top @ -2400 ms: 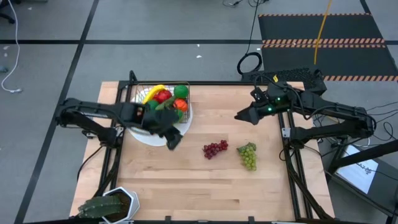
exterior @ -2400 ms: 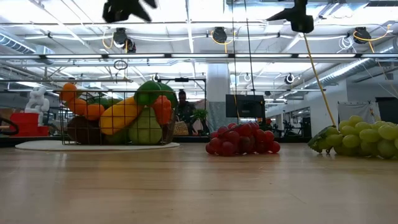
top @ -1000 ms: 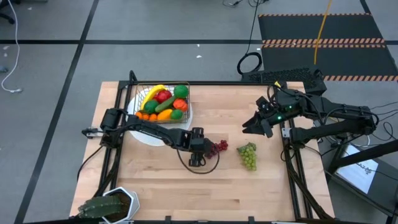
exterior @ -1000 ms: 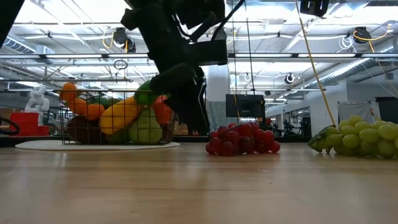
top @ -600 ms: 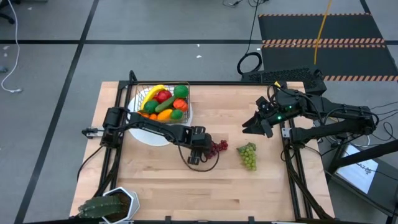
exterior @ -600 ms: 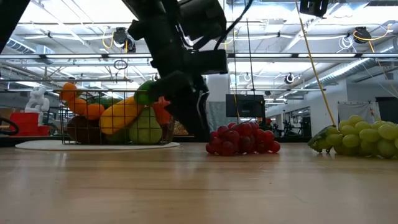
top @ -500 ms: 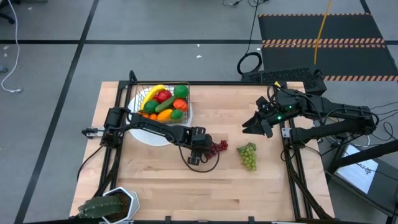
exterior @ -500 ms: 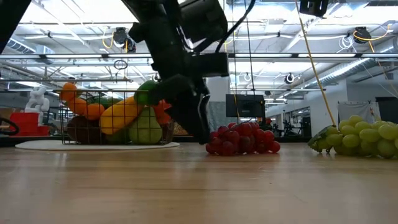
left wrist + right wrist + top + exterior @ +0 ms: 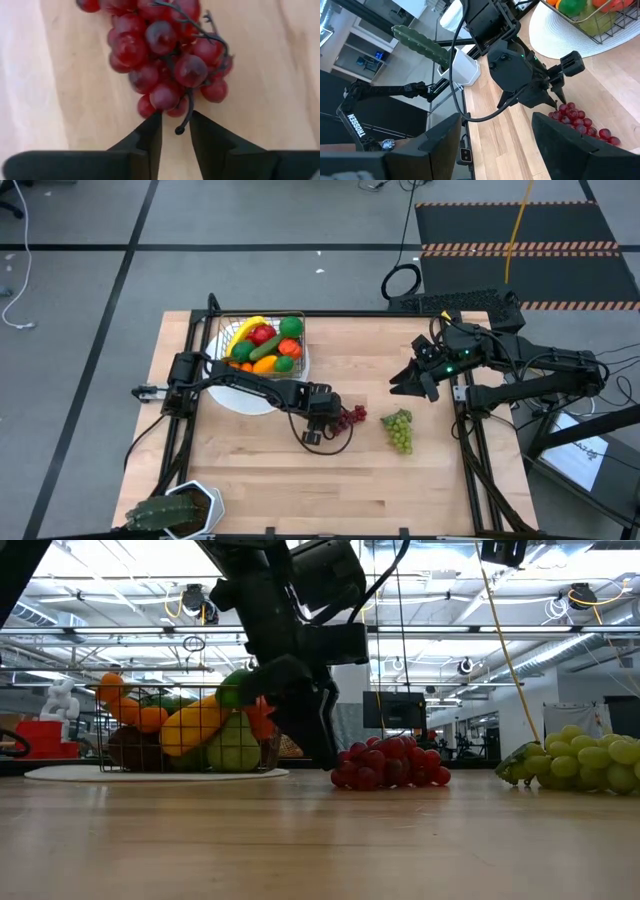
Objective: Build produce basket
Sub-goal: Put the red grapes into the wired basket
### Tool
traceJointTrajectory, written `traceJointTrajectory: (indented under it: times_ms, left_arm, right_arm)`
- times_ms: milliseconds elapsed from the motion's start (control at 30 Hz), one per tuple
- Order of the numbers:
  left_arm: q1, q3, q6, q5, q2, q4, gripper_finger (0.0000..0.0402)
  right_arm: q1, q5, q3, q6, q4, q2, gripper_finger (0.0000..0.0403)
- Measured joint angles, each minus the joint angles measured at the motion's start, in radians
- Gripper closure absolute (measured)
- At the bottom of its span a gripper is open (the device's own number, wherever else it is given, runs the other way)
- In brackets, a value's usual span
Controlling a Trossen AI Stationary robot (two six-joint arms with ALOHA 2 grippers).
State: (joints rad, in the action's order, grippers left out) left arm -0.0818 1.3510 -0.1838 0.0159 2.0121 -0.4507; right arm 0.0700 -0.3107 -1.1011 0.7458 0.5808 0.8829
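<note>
Step in hand: I judge I am picking up the bunch of dark red plastic grapes [image 9: 346,417] by its stalk, for the basket.
Left gripper [image 9: 175,131]: down at the table beside the bunch, its two dark fingers [image 9: 150,135] narrowed to a slim gap around the thin dark stalk [image 9: 187,112]; I cannot tell whether they have it pinched yet.
Doing it well: I would finish closing on the stalk rather than on the berries, which would roll out, then lift straight up and check that the whole bunch hangs before carrying it.
Red grapes, place: on the pale wooden table [image 9: 300,480], mid-table, well apart from the small dark wire basket of toy fruit [image 9: 262,345] on the round white plate [image 9: 240,395], and near the bunch of green plastic grapes [image 9: 399,430].
Red grapes, lie: long axis roughly left to right in the high view; stalk tip towards my left gripper.
Right gripper [image 9: 395,387]: waiting raised at the table's right edge, empty, fingers parted.
</note>
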Motion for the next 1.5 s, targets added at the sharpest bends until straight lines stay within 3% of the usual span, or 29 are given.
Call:
traceJointTrajectory:
  times_ms: [333, 500, 700, 800, 1033, 1267, 1500]
  left_arm:
    - [0.008, 0.000, 0.003, -0.081, 0.000, 0.000, 0.0393]
    - [0.016, 0.000, 0.040, -0.123, -0.018, -0.010, 0.0389]
    - [0.026, 0.001, 0.116, -0.131, -0.130, -0.022, 0.0393]
    - [0.038, 0.001, 0.158, -0.182, -0.194, -0.018, 0.0396]
    - [0.089, 0.000, 0.282, -0.328, -0.336, -0.002, 0.0389]
    - [0.166, 0.000, 0.425, -0.381, -0.498, 0.034, 0.0391]
    - [0.235, 0.000, 0.452, -0.403, -0.654, 0.148, 0.0396]
  right_arm:
    - [0.000, 0.052, 0.000, -0.005, 0.000, 0.000, 0.0165]
    - [0.000, 0.082, 0.000, -0.005, 0.000, 0.002, 0.0165]
    - [0.001, 0.144, 0.000, 0.001, -0.006, 0.002, 0.0165]
    - [0.001, 0.186, 0.000, 0.000, -0.008, 0.002, 0.0165]
    - [0.002, 0.334, 0.000, -0.059, -0.039, 0.003, 0.0165]
    - [0.002, 0.503, 0.000, -0.107, -0.098, 0.003, 0.0165]
    - [0.003, 0.625, 0.000, -0.139, -0.145, 0.022, 0.0165]
